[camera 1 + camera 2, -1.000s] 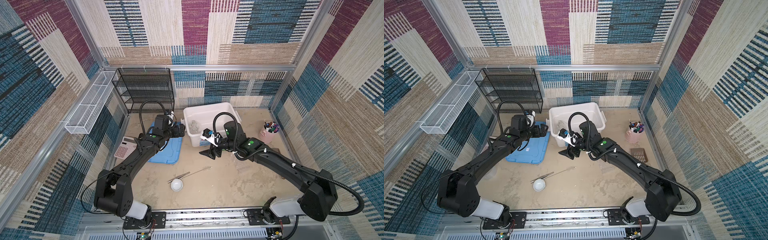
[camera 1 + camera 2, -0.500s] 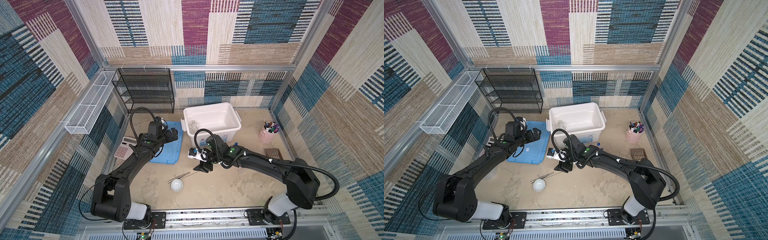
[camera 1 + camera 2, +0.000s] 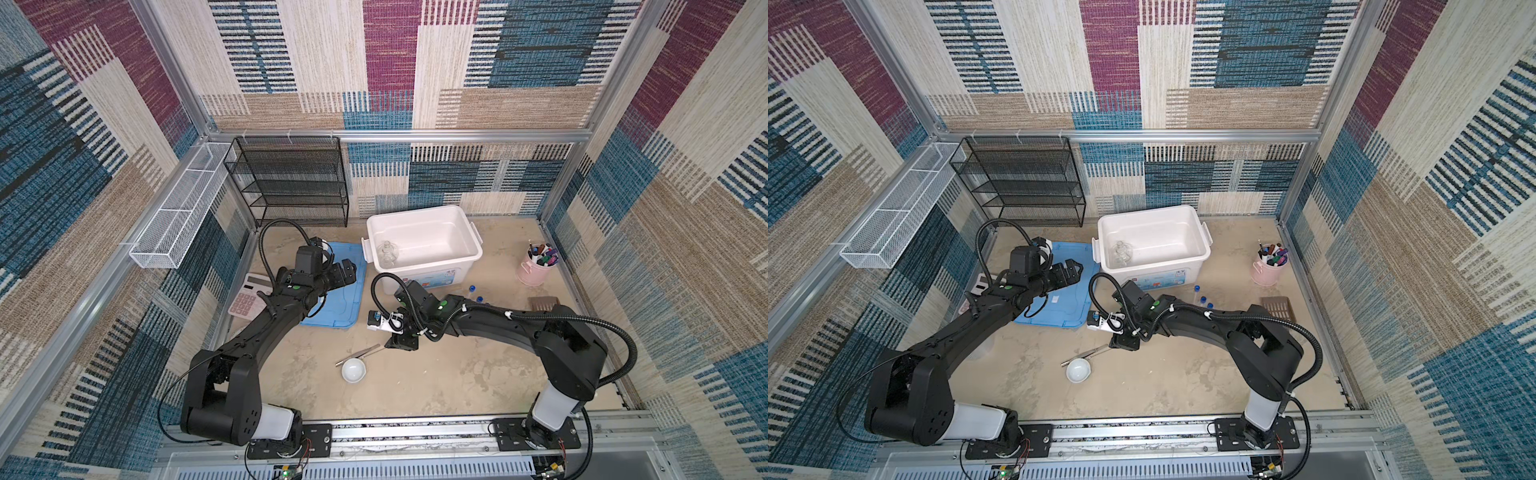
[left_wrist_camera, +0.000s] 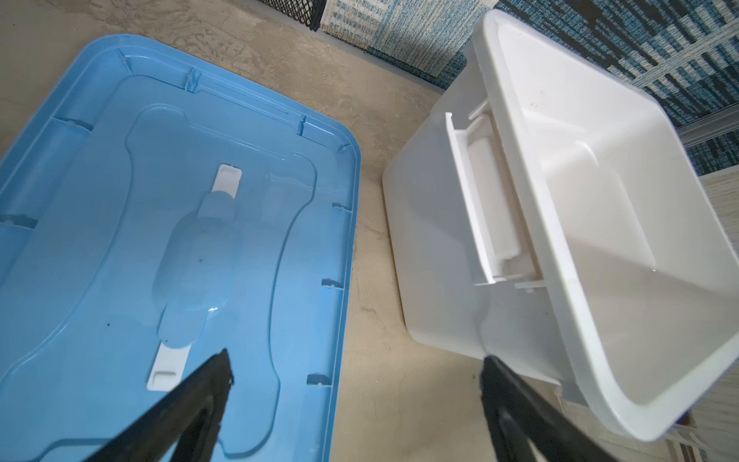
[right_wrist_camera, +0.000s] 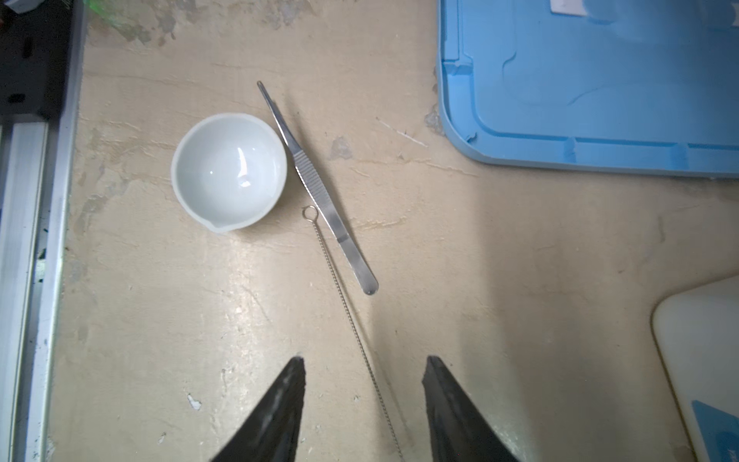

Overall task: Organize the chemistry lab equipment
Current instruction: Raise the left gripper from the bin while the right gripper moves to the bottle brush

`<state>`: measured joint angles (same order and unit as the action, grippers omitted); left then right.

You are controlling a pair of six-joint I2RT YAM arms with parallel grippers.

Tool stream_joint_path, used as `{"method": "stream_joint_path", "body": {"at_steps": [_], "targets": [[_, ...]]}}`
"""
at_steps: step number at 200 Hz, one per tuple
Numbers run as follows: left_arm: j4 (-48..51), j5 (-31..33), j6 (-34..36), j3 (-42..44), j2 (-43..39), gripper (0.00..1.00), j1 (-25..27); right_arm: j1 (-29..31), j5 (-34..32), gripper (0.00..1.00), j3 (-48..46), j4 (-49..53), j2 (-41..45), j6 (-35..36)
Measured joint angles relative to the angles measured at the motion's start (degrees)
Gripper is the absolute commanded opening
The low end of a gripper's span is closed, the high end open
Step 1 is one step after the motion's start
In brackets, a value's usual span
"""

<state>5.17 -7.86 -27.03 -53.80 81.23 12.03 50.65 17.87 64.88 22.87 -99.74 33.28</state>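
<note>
Right wrist view: your right gripper [image 5: 363, 362] sits low over the table [image 5: 520, 260]. Its jaws are partly apart, with one finger on each side of the wire brush [image 5: 340, 280]. The brush stem runs through the gap and neither finger visibly touches it, so nothing is gripped. The brush lies flat, with its loop end just beside the tweezers [image 5: 316, 184]. The tweezers also lie flat, at a slight angle to the brush. Their narrow half runs right along the rim of the white dish [image 5: 229, 170]; you cannot tell whether they touch. The dish sits upright. A corner of the blue lid [image 5: 600, 100] lies apart from these three.

Left wrist view: your left gripper [image 4: 356, 358] has its jaws spread wide with nothing between them. It hangs above the strip of table between the blue lid and the white bin [image 4: 520, 120].

In both top views, the flask [image 3: 387, 251] is inside the white bin, near its left end. You cannot tell whether it stands upright.

In a top view, three blue caps mark the test tubes [image 3: 1203, 298]. They lie on the table just in front of the bin, and the right arm partly hides their bodies. The dish, tweezers and brush lie mid-table, on the near side of the lid. The calculator [image 3: 249, 297] lies at the left, partly under the left arm.
</note>
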Motion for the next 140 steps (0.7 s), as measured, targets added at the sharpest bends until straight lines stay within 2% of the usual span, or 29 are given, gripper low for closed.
{"method": "stream_joint_path", "body": {"at_steps": [106,140], "targets": [[-0.79,-1.36,0.00,1.14,0.07,0.99,-0.66,1.11,-5.51,0.43,-1.16,2.47,-4.50,0.63],[-1.55,-1.51,-0.22,1.27,0.07,0.99,-0.79,1.18,-8.39,0.37,-2.49,2.34,-4.83,0.59]]}}
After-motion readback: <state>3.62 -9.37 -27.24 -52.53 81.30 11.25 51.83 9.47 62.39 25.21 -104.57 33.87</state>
